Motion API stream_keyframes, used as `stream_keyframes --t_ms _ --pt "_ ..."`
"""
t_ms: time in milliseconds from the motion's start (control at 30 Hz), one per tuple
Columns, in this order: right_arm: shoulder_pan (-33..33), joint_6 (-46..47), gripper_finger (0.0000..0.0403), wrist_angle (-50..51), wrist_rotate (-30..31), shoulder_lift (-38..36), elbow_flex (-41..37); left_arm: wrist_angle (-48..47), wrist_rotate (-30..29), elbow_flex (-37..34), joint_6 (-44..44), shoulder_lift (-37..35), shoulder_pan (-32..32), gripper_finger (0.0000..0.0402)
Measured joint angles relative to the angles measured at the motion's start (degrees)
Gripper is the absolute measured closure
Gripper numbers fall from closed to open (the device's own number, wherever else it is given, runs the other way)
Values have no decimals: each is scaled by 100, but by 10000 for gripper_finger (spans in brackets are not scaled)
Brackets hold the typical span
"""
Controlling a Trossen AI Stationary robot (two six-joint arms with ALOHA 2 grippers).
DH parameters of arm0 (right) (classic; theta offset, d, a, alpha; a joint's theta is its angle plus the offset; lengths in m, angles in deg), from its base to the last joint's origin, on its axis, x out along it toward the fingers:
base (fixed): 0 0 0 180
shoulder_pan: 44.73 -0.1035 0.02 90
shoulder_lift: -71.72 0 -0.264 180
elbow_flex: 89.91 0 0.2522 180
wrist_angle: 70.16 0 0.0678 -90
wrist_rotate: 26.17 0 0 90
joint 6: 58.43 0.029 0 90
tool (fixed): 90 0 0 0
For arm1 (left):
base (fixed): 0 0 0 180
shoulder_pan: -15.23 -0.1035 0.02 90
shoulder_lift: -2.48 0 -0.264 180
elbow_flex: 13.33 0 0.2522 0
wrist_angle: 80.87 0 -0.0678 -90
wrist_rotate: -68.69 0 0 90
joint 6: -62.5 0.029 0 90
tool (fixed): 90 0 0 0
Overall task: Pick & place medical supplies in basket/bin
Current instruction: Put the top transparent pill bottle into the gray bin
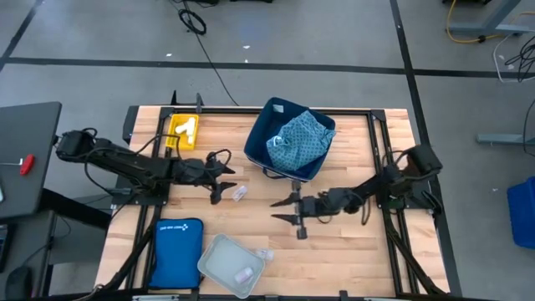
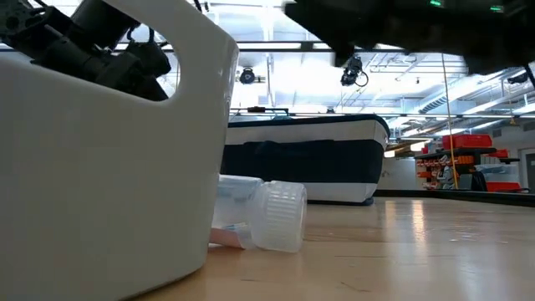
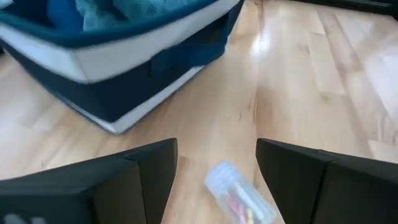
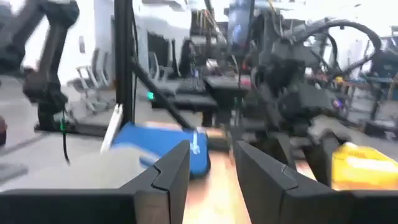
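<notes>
Near the table's middle we see the left hand spread wide over a clear vial; the right hand stands part open, empty. The navy bin by the far edge holds the teal cloth. No writing is readable.

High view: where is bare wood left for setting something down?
Free: the wood right of the shallow translucent grey tray, below the right gripper. Crowded: between the left gripper, its clear vial and the navy soft-sided bin.

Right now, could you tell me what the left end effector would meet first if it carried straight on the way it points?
Most likely the clear vial lying on the table between the open fingers of the left end effector. Beyond it stands the navy bin, though depth is hard to judge.
</notes>
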Motion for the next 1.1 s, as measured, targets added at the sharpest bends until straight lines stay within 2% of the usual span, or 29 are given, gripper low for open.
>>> stream_keyframes --t_ms 167,300,433,533,633,833,1100 --pt "-195 -102 268 115 546 -413 -598 -104 146 9 -290 316 -238 176" --pt "-289 -203 268 456 816 -571 -779 -267 256 242 -486 799 -409 172" --pt "-310 -275 268 717 835 -580 -800 -545 265 650 -541 1272 -423 163" --pt "-318 -292 268 932 838 -580 -800 -1251 277 1075 -593 1542 -423 158" --pt "-357 -350 268 1078 841 -578 -800 -2041 499 1501 -643 1721 -425 151" --pt "-390 -351 268 1541 839 -595 -802 -2930 1175 2157 -763 1763 -413 135" --pt "-395 -351 268 1935 835 -604 -802 -3295 1702 2357 -1302 2045 -396 124"
